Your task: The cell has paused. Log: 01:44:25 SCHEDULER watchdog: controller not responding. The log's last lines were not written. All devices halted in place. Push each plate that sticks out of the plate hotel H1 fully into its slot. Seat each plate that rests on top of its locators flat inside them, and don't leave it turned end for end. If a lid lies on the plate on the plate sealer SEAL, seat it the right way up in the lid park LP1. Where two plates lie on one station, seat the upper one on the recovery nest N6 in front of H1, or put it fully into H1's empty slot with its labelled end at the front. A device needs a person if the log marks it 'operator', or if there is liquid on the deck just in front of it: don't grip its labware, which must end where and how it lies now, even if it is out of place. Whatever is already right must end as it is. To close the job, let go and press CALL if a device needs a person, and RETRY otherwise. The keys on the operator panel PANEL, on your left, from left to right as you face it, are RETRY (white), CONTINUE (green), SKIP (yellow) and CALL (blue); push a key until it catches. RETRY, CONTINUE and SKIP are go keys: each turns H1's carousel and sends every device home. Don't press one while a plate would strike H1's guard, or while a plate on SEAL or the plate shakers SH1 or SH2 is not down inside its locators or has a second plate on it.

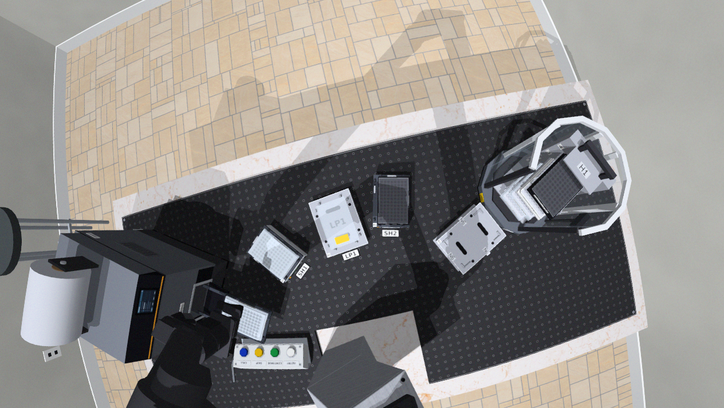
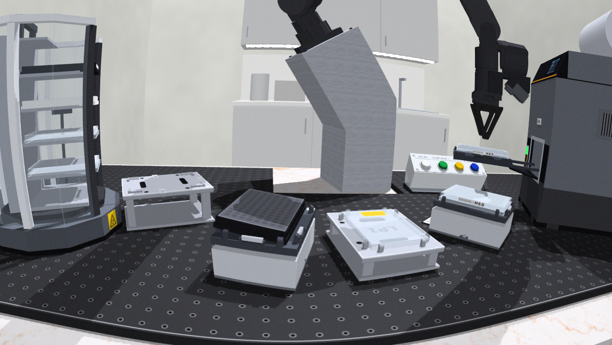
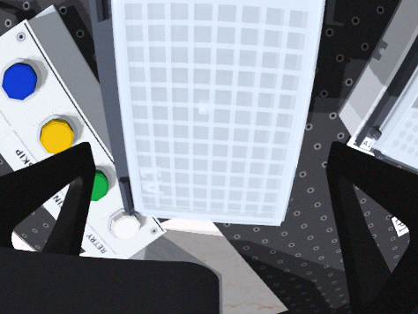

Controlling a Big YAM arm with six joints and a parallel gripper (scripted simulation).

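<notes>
Plate M09 (image 2: 481,152) lies on the sealer's (image 2: 569,141) tray, sticking out from its front, just beside the button panel (image 2: 445,172). My gripper (image 2: 487,122) hangs right above that plate, fingers spread wide, holding nothing and touching nothing.

Arm (image 1: 177,349) over white plate (image 1: 251,322) on SEAL tray; lid (image 1: 338,219) in LP1; dark plate (image 1: 392,199) on SH2.

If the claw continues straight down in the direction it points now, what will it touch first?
Most likely the white plate on the sealer's tray. The open claw hangs directly above it, its fingers apart on either side of the plate's width. How much height remains is hard to judge.
</notes>
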